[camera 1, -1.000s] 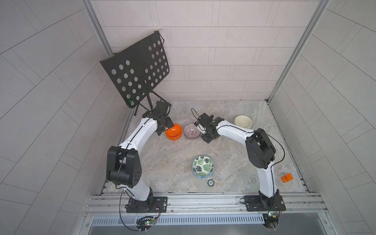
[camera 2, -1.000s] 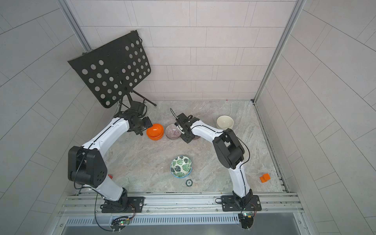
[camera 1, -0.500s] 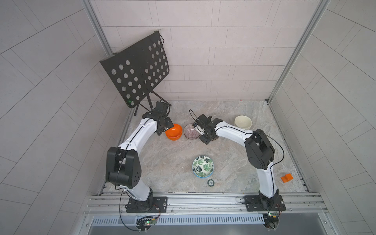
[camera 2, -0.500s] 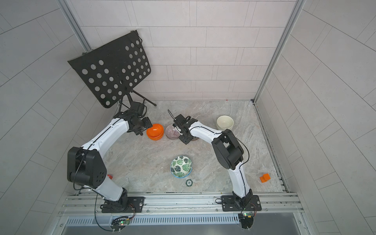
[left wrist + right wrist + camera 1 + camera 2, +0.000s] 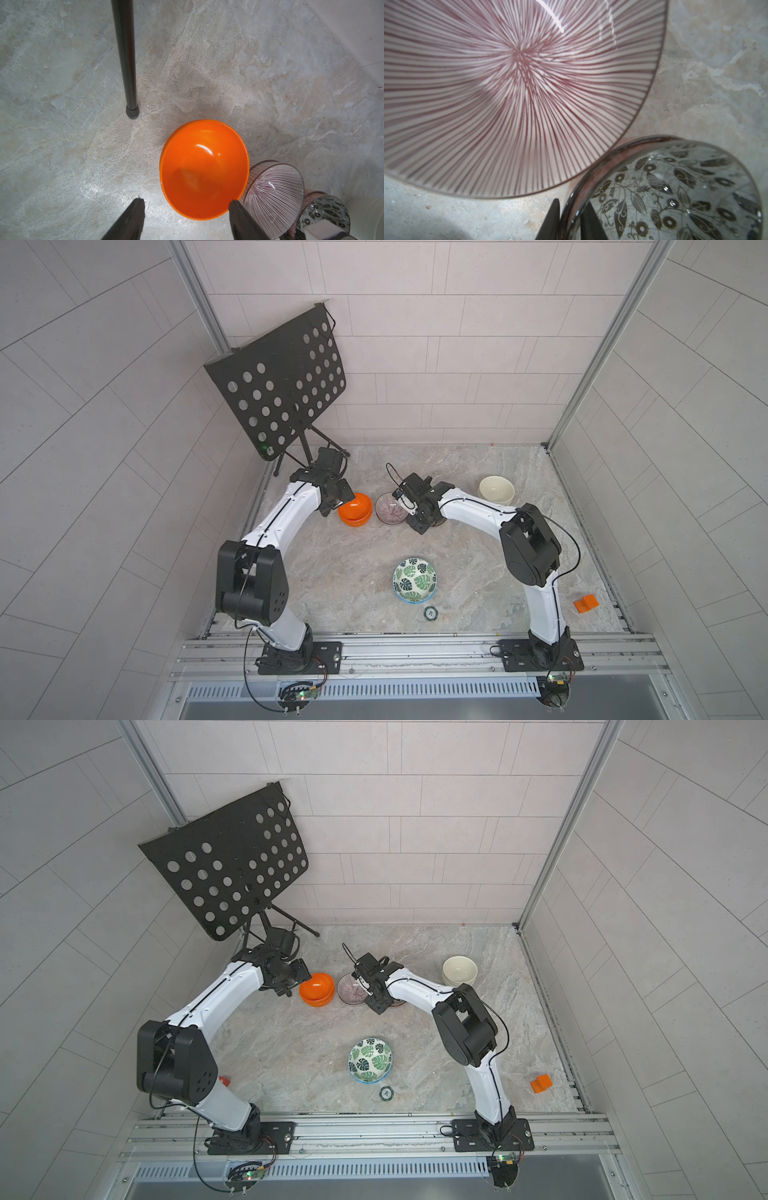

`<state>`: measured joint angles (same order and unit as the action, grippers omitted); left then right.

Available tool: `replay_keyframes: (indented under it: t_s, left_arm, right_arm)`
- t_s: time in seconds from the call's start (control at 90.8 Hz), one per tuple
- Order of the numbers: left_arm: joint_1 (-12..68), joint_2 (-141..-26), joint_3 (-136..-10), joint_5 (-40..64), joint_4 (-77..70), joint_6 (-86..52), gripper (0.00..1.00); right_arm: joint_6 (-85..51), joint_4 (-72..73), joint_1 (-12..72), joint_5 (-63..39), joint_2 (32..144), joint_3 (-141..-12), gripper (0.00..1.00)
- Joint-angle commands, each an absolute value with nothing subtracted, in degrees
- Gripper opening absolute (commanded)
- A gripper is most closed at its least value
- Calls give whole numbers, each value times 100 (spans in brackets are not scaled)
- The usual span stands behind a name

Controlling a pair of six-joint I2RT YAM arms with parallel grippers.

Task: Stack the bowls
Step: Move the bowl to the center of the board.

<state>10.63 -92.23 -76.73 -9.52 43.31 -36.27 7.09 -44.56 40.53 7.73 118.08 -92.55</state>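
Observation:
Two orange bowls (image 5: 354,509) sit nested at the back left, also in the left wrist view (image 5: 204,168). My left gripper (image 5: 185,204) is open; its fingers hover above and short of the stack. Right beside it stands the purple striped bowl (image 5: 390,509), which fills the right wrist view (image 5: 512,87). My right gripper (image 5: 571,218) is shut on the rim of the black-and-white leaf-print bowl (image 5: 675,193), next to the purple one and mostly hidden under the arm in both top views. A cream bowl (image 5: 496,490) stands at the back right. A green leaf-print bowl (image 5: 414,580) stands in the front middle.
A black perforated music stand (image 5: 282,389) stands at the back left; one of its legs (image 5: 124,58) ends close to the orange stack. A tiny green-rimmed disc (image 5: 431,613) lies in front of the green bowl. An orange block (image 5: 586,603) sits by the right rail.
My right gripper has shifted slightly left toward the purple bowl, still shut on the black-and-white bowl's rim. The left arm has not visibly moved.

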Motion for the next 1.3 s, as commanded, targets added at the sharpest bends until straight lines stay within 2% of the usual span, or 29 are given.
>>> replay_keyframes:
  t_s: [0.0,0.154,0.341,0.44,0.804,0.991,1.288]
  left_arm:
    - [1081,-9076,-7644,-997,4376,-3607,66]
    - [1079,-9079,-7673,-1011,4390,-3595,66]
    - [1076,-9093,-7699,-1004,4392,-3599,66]
    - [1080,-9081,-7723,-1002,4398,-3586,66]
    - [1081,-9017,-7811,-998,4479,-3541,66]
    - [1085,-8982,-7882,-1101,4603,-3416,67]
    - [1120,-8980,-7819,-947,4527,-3453,67]
  right_arm:
    - [787,-4307,4069,803,11819,-9375,21]
    - [799,-4313,4055,826,11822,-9396,22]
    - [798,-4223,4055,859,11693,-9276,38]
    - [776,-4143,4052,896,11475,-9157,42]
    - [353,-4541,4187,1013,9953,-8404,47]
    - [-792,-5001,4412,492,9117,-7757,48]
    - [-2106,-4332,5216,204,8348,-6293,50]
